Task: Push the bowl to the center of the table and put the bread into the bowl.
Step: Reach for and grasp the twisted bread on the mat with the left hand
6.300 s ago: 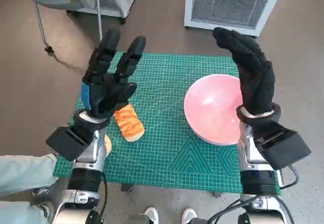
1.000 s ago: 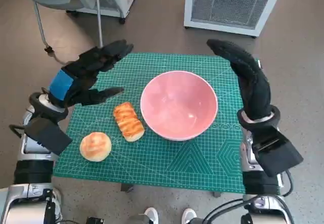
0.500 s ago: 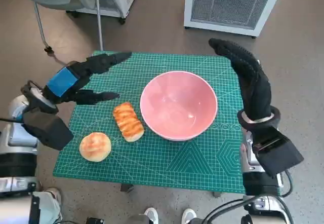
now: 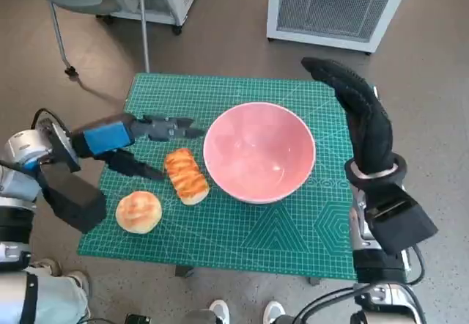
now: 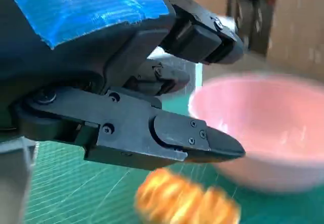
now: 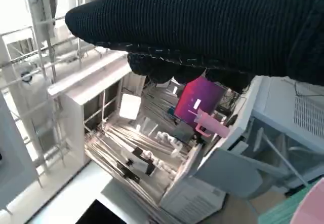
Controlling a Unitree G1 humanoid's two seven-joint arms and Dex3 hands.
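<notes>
Your pink bowl [image 4: 259, 152] sat mid-bench [image 4: 308, 229]; the long bread [image 4: 186, 176] lay just left of its rim. Your left robot hand [image 4: 135, 142] hovered spread and empty beside that bread; your right robot hand [image 4: 360, 115], empty, stood outside the bowl's right edge.

Even, soft daylight throughout; the left wrist view blurs the bowl [image 5: 263, 127] and bread [image 5: 185, 201].

The left hand [image 4: 135, 142] has swung down beside the long bread [image 4: 186, 176], fingers still spread.
</notes>
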